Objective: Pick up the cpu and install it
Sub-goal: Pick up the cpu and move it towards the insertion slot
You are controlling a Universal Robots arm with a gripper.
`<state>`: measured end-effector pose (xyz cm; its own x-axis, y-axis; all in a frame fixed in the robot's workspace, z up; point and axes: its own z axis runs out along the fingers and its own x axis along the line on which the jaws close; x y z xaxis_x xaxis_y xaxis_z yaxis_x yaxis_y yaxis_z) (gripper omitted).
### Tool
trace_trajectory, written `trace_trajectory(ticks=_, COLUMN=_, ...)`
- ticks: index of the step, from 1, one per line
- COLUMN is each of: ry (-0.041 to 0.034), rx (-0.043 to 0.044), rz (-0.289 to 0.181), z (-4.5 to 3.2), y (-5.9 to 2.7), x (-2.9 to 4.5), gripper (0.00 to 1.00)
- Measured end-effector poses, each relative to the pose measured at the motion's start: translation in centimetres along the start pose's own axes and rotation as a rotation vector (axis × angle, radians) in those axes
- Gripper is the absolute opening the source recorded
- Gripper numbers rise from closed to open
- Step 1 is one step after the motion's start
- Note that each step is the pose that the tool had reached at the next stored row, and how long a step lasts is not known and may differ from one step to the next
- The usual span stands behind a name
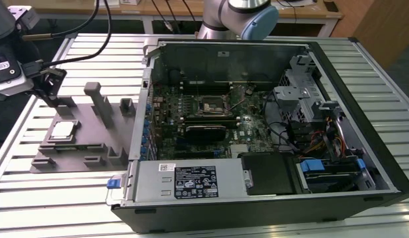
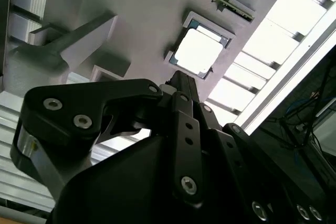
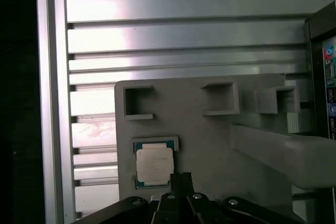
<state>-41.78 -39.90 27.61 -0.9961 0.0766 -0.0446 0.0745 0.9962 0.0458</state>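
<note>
Underneath everything, a slatted metal worktop (image 1: 363,64), pale and ribbed. On it, towards the exterior view's right, a big black computer case (image 1: 388,163) lying open with its board, cables and drive bays facing up. Behind the case, a grey arm (image 1: 247,15) with a blue joint cap. On the exterior view's left, just beside the case, a flat grey tray (image 1: 72,156) with upright posts and several square pockets. Deep inside the case, near the middle of the board, the square socket (image 1: 211,105) with its metal frame, holding nothing. Still in one of the tray's pockets, lying flat with the silver top up and a thin dark rim round it: the cpu (image 1: 63,130), well apart from the socket and untouched. Same chip seen in both wrist views, in the second wrist view (image 2: 198,52) and in the first wrist view (image 3: 154,165), bright against the grey. Hanging over the tray close to the chip, the black pincer (image 1: 51,101), tips pointing down. In the second wrist view, the pincer's tips (image 2: 176,75) drawn narrow to a single point, gripping nothing, just short of the chip's edge. In the first wrist view, the same tips (image 3: 181,176) beside one corner of the chip, clear of it.
</note>
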Motion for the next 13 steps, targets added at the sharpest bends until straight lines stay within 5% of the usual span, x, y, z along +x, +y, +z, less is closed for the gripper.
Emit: trace_trajectory(ticks=13, ry=0.0184, rx=0.0015, rz=0.001, z=1.51, y=-0.37, x=0.41, gripper=0.11)
